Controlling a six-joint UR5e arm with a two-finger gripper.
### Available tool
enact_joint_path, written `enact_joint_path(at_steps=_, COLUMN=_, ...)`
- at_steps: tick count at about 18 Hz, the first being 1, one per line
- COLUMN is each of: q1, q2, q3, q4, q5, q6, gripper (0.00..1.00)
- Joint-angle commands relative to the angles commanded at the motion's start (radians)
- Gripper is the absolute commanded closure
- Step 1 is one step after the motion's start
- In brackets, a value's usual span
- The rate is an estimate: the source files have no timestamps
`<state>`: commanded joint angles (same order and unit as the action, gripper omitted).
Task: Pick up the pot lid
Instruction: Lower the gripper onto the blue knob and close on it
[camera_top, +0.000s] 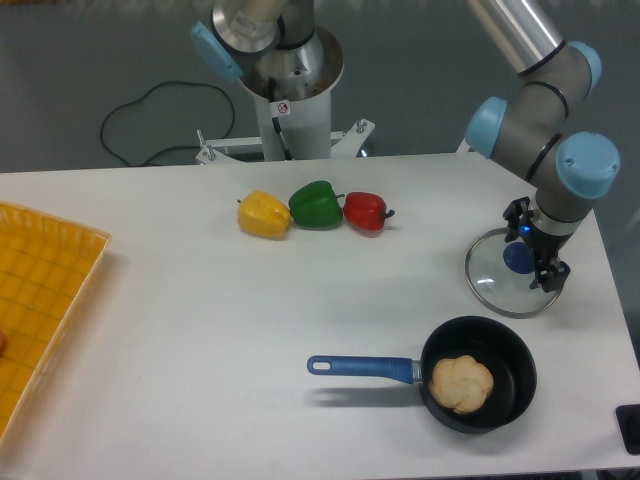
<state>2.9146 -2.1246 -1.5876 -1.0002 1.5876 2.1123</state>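
The gripper (536, 243) is at the right, reaching in over the transparent pot lid (488, 287). It stands open, one dark fingertip behind the lid's blue knob (518, 258) and the other to the knob's right, over the lid. No grip on the knob is visible; whether the fingers are level with it cannot be told. The lid lies flat on the white table, its rim whole in view except where the gripper covers the back right part.
Below the lid is a black pan (510, 355) holding a tan item (461, 384), its blue handle (362, 367) pointing left. Yellow (263, 215), green (315, 205) and red (366, 212) peppers lie farther back. An orange crate (42, 285) stands left.
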Motion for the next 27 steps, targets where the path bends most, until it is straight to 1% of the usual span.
enact_joint_path(at_steps=4, q1=0.003, q2=0.000, q3=-0.014, q4=0.017, q5=0.002, q6=0.000, gripper=0.00)
enact_joint_path(at_steps=5, q1=0.003, q2=0.000, q3=-0.017, q4=0.015, q5=0.000, q6=0.000, gripper=0.01)
enact_joint_path(at_steps=6, q1=0.005, q2=0.002, q3=-0.020, q4=0.017, q5=0.002, q6=0.000, gripper=0.07)
enact_joint_path(at_steps=10, q1=0.005, q2=0.003, q3=-0.020, q4=0.017, q5=0.002, q6=-0.002, gripper=0.24)
enact_joint_path(at_steps=12, q1=0.005, q2=0.005, q3=-0.020, q4=0.017, q5=0.002, q6=-0.002, gripper=0.29)
enact_joint_path(at_steps=14, q1=0.005, q2=0.005, q3=-0.020, q4=0.017, q5=0.002, q6=-0.009, gripper=0.30)
enact_joint_path(at_steps=17, q1=0.003, q2=0.006, q3=-0.022, q4=0.017, q5=0.002, q6=-0.023, gripper=0.37)
enact_joint_path(at_steps=22, q1=0.003, q2=0.011, q3=-0.022, q4=0.017, q5=0.002, q6=-0.047, gripper=0.43)
enact_joint_path(at_steps=25, q1=0.002, q2=0.014, q3=-0.022, q4=0.015, q5=0.002, q6=-0.052, gripper=0.43)
enact_joint_path(at_steps=27, q1=0.003, q2=0.032, q3=-0.020, q4=0.011, q5=0.002, q6=-0.051, gripper=0.43)
